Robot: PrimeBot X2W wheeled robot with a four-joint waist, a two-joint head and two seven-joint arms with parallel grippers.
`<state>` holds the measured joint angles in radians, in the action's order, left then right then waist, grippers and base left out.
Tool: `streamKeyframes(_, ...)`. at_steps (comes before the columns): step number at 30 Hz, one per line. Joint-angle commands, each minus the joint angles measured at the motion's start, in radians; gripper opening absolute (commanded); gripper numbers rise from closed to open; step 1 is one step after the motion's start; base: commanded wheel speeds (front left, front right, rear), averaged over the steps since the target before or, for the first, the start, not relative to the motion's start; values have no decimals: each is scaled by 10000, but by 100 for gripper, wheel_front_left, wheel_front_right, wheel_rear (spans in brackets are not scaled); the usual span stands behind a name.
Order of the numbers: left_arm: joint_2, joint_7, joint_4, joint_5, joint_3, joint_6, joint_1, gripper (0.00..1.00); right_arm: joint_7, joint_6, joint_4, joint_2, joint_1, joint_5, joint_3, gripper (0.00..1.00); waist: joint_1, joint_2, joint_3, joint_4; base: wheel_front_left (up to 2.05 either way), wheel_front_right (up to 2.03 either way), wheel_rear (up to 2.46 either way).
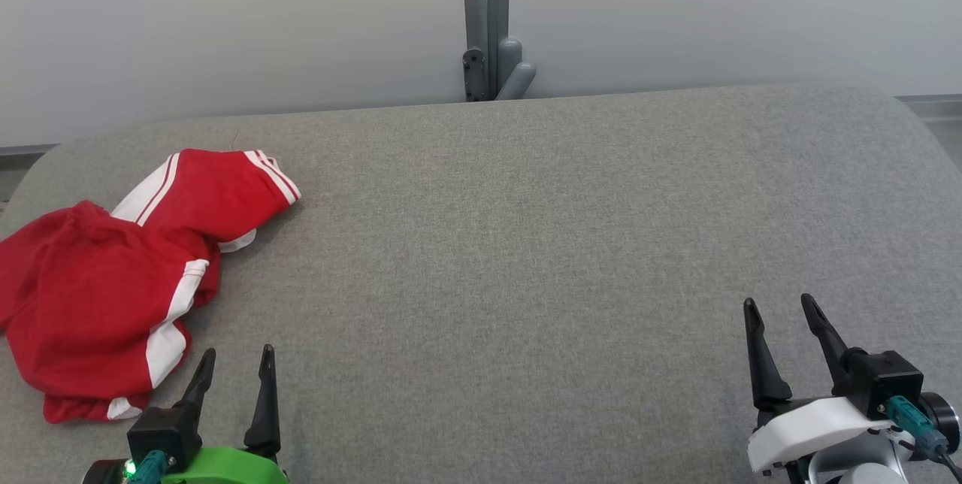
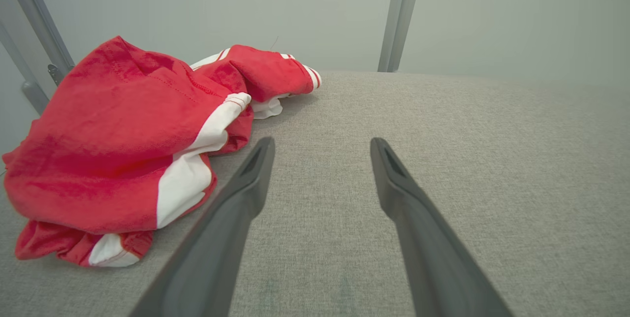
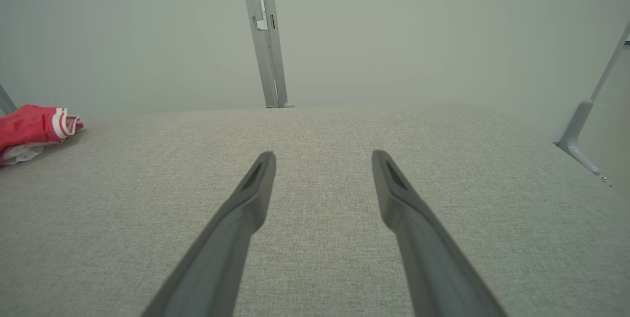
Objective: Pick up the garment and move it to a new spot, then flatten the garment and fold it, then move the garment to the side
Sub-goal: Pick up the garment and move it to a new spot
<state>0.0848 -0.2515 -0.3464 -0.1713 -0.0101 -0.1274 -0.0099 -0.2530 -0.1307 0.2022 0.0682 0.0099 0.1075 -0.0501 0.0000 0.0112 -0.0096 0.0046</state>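
A red garment with white stripes (image 1: 105,273) lies crumpled in a heap at the left side of the grey fabric-covered table (image 1: 526,243). In the left wrist view the garment (image 2: 123,140) bulks up just left of the fingers, apart from them. My left gripper (image 1: 234,355) stands open near the front edge, just right of the heap's near end, nothing between its fingers. At the front right my right gripper (image 1: 780,305) is open over bare cloth, far from the garment. One striped end of the garment (image 3: 34,125) shows at the far left of the right wrist view.
A grey metal post with a bracket (image 1: 487,25) rises behind the table's back edge against a pale wall. Another angled metal strut (image 3: 585,125) stands off the table's right side. The table's corners are rounded.
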Motion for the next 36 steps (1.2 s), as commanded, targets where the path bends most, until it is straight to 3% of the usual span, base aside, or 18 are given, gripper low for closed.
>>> streamKeyframes(1,19,-84,-5,195,-47,-44,-23,100,-67,0,-42,-21,47,-184,-16,100,0,-108,-1,-5,0,0,0)
streamKeyframes(24,-15,-147,-108,242,146,-45,28,100,-130,-1,-52,-78,128,-417,-47,100,0,-112,-67,134,0,0,0)
streamKeyframes(30,32,-145,-112,237,222,-46,-69,100,-129,-1,-49,-84,226,-388,-38,100,0,-112,-86,601,0,0,0)
streamKeyframes(36,86,-145,-150,269,169,-46,-65,100,-129,-1,-31,-105,241,-378,6,100,0,-112,-160,1790,0,0,0)
